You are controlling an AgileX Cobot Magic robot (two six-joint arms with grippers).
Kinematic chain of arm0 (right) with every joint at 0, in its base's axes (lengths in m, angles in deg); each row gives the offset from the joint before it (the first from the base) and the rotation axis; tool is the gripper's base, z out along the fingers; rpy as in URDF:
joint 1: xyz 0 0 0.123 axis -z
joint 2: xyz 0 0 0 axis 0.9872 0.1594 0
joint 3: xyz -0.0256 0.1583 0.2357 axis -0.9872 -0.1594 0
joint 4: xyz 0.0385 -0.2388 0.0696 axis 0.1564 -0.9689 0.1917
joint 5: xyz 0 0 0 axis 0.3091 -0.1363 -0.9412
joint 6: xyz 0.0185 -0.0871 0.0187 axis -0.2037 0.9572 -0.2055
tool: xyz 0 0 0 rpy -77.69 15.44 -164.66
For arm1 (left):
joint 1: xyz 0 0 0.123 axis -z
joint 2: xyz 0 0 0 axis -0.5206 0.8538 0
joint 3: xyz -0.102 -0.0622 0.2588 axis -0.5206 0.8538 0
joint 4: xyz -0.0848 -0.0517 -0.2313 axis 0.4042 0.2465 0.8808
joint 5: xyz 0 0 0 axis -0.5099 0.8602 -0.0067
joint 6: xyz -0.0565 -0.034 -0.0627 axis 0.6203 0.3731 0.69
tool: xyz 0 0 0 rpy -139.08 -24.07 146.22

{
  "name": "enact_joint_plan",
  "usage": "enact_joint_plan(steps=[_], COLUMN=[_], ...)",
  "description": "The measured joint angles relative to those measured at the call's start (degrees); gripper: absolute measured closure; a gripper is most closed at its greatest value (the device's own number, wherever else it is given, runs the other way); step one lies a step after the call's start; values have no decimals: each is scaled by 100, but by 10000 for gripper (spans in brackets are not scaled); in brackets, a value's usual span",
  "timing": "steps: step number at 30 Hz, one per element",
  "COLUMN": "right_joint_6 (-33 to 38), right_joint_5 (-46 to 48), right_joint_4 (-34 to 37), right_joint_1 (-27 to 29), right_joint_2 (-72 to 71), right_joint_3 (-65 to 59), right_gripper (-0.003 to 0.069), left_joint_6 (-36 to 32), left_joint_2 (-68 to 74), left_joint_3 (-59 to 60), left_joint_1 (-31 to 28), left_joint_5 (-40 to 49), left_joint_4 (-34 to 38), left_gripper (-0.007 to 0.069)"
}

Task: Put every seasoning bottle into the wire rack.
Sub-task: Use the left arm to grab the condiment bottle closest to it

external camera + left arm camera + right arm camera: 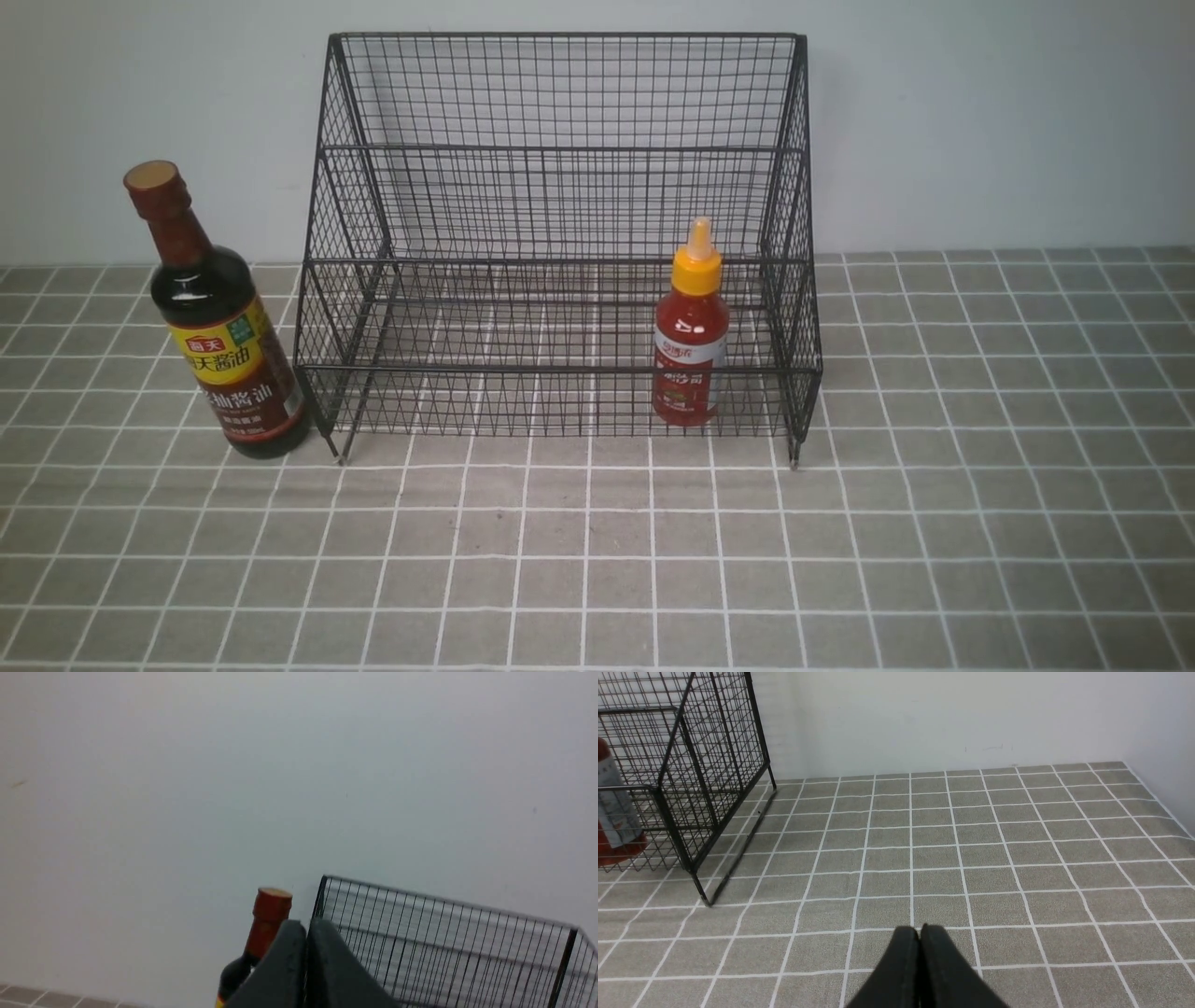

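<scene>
Behind the wire rack (560, 371), pale wall (980, 131), gridded tabletop beneath (934, 560)

- Open passage over the tiled surface (980, 420) in front of and right of the wire rack (560, 371).
- Rack's sloped front is open above its front rail; mesh closes both sides.
- Soy-sauce bottle (229, 355) obstructs the rack's left flank.
- Red sauce bottle (689, 355) blocks the right part inside.

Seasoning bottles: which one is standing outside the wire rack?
The dark soy-sauce bottle with the brown cap; the red, yellow-capped bottle is inside the rack.
</scene>
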Motion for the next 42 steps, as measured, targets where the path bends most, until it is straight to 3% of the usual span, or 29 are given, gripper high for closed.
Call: enact_joint_plan(steps=[7,15,20,26,33,42], right_joint_6=[-18,-18,-18,-18,-18,-18], right_joint_5=[0,0,0,0,0,0], right_joint_4=[0,0,0,0,0,0], right_joint_1=[0,0,0,0,0,0], right_joint_2=[0,0,0,0,0,0], right_joint_3=[0,0,0,0,0,0], right_gripper=[673,673,673,673,673,673], left_joint_6=[4,4,-59,-624,-1503,-1581], left_joint_2=[2080,4214,5164,6236,7253,8073], left_joint_3=[-926,-2234,-2927,-3604,-4130,-4263], left_joint_1=[0,0,0,0,0,0], left_joint_5=[-90,-826,-1122,-1141,-1260,-1523], left_joint_4=[-317,-273,8,289,1312,1602], left_gripper=[511,173,56,36,36,36])
